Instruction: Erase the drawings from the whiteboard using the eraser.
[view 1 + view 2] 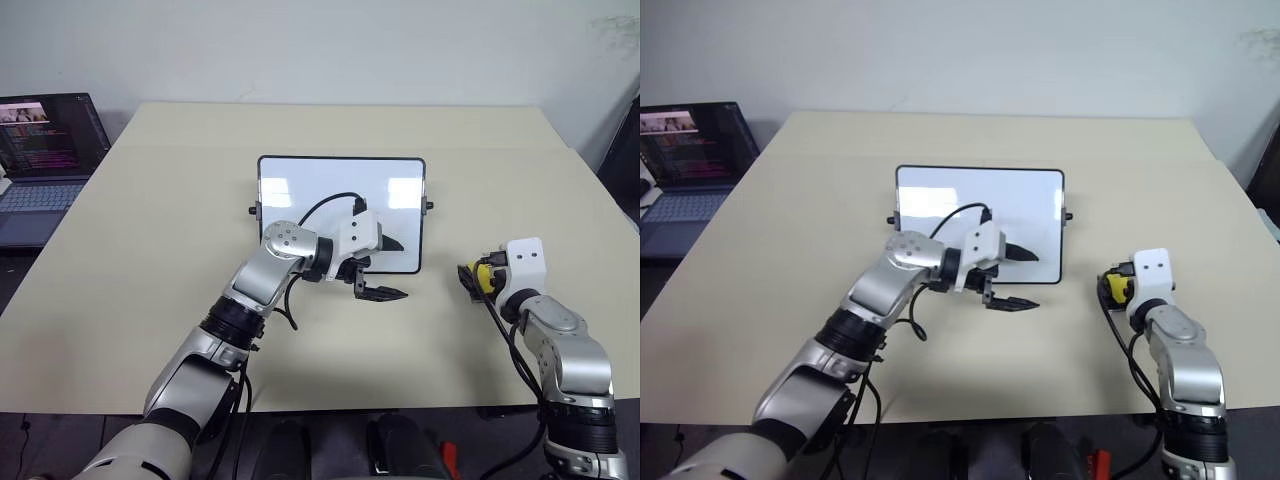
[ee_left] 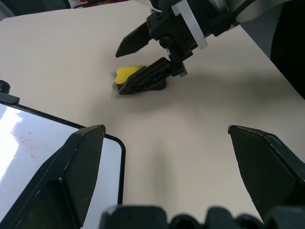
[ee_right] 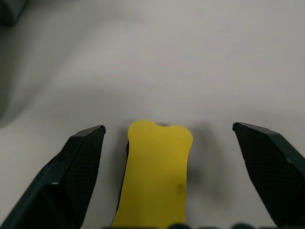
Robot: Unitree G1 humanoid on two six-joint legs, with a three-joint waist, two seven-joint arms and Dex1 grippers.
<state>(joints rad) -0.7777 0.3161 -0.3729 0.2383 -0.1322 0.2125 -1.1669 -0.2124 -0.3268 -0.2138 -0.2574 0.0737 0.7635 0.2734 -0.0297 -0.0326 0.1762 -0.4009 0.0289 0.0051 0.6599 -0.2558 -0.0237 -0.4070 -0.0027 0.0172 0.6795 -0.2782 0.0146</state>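
Note:
The whiteboard (image 1: 340, 190) stands at the middle of the table, white with a thin black frame. Of the drawings, a faint red scribble (image 2: 26, 139) marks the board near its near right corner. My left gripper (image 1: 390, 268) hovers open over that corner, pointing right. The eraser (image 1: 484, 277), a small yellow block with a dark underside, lies on the table right of the board. My right gripper (image 3: 168, 126) is open, one finger on each side of the eraser (image 3: 157, 176) with a gap on both sides. The left wrist view shows the same eraser (image 2: 128, 73) between those fingers.
An open laptop (image 1: 45, 150) sits off the table's far left corner. Bare beige table (image 1: 150, 230) spreads around the board. The table's near edge (image 1: 350, 408) runs just behind both arms. A dark object (image 1: 625, 150) stands beyond the right edge.

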